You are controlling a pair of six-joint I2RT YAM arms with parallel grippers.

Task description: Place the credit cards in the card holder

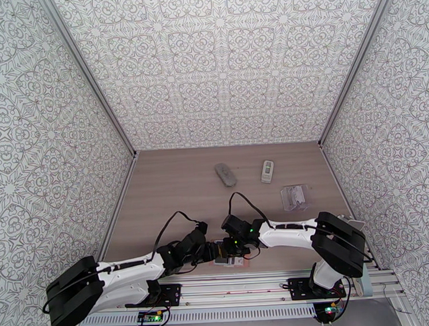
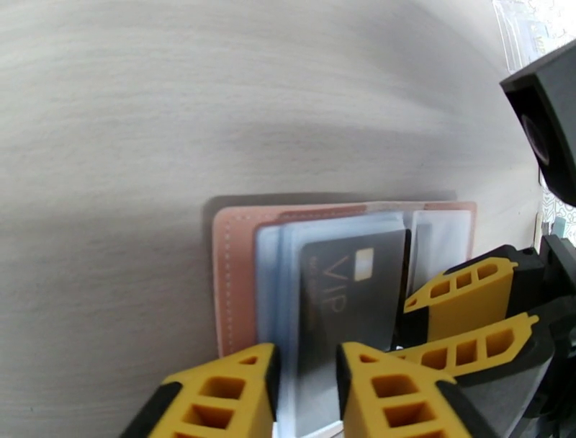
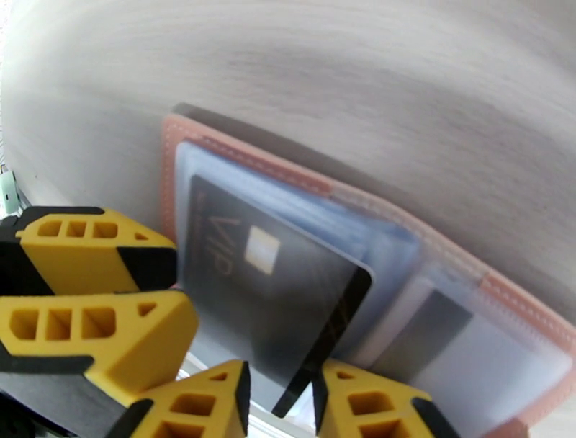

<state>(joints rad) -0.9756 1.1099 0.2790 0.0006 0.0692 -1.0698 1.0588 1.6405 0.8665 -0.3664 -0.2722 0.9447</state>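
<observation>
At the near edge of the desk [image 1: 175, 186], just beyond the rail that carries the arm bases, the two pincers meet over the open card holder [image 2: 232, 274]. It is a pink stitched wallet lying flat, its clear sleeves [image 2: 277, 288] fanned upward. The left pincer [image 2: 308, 354] sits at the sleeves' near edge with its jaws apart, clenched on nothing, probably to steady the holder against sliding. The right pincer [image 3: 282, 371] also stands released, its jaws on either side of the near corner of a dark credit card [image 2: 353, 302] marked VIP. That card lies over the sleeves, skewed to them with one corner jutting nearward, so it seems only partly entered. The jaws around that corner would suit nudging it inward. Room here is tight: the rail lies close behind and the two pincers crowd each other. Beyond the holder the desk opens wide. Well apart towards the back lie a grey oblong thing [image 1: 225, 174], a small white thing [image 1: 266, 171] and a clear packet [image 1: 294, 197], before the patterned walls [image 1: 221, 68].
</observation>
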